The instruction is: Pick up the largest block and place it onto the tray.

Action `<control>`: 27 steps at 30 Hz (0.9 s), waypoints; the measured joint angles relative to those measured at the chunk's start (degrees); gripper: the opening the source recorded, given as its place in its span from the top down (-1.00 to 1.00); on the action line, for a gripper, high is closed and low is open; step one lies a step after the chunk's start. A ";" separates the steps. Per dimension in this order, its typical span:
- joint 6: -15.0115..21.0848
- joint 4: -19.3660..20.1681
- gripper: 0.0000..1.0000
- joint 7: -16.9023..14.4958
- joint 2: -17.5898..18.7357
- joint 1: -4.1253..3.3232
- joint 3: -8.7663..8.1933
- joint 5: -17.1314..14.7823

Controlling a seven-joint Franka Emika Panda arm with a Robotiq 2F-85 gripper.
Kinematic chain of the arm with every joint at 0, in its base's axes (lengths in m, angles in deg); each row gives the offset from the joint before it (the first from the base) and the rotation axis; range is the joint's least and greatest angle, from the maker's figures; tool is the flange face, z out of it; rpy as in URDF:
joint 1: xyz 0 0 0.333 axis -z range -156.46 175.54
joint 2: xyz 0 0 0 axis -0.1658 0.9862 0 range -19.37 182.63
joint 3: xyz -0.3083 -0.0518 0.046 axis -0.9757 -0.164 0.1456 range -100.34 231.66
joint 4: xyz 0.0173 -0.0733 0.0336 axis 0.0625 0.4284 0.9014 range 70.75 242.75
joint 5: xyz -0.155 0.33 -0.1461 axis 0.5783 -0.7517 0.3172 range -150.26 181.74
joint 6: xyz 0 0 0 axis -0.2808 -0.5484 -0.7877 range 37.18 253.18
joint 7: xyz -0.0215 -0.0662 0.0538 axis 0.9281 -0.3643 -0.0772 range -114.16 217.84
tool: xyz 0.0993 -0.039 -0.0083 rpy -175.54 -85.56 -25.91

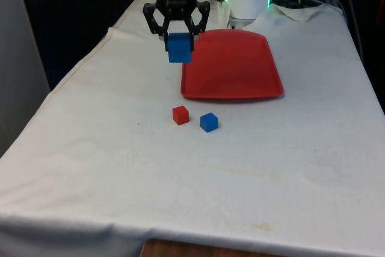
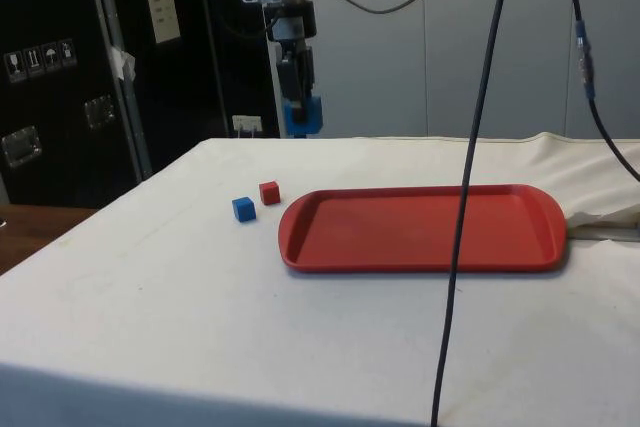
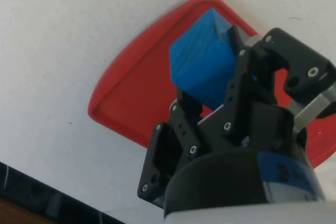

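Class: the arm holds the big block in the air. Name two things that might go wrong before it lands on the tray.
The pincer holds the big blue block high beside the red tray, not clearly over it: released now, it may land on the cloth. Dropped from this height, it might bounce off.

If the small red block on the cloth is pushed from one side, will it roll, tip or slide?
The small red block looks cubic with flat faces, so it probably slides rather than rolls. It sits low and squat, so tipping seems unlikely. The white cloth may drag on it or wrinkle slightly.
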 measured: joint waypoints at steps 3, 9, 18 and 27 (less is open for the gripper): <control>0.57 0.29 1.00 0.00 -0.23 0.00 0.17 0.00; 2.52 1.55 1.00 0.00 -1.32 0.00 0.74 0.00; 4.76 2.98 1.00 0.00 -3.84 0.00 1.66 0.00; 6.82 4.35 1.00 0.06 -6.19 0.00 2.69 0.00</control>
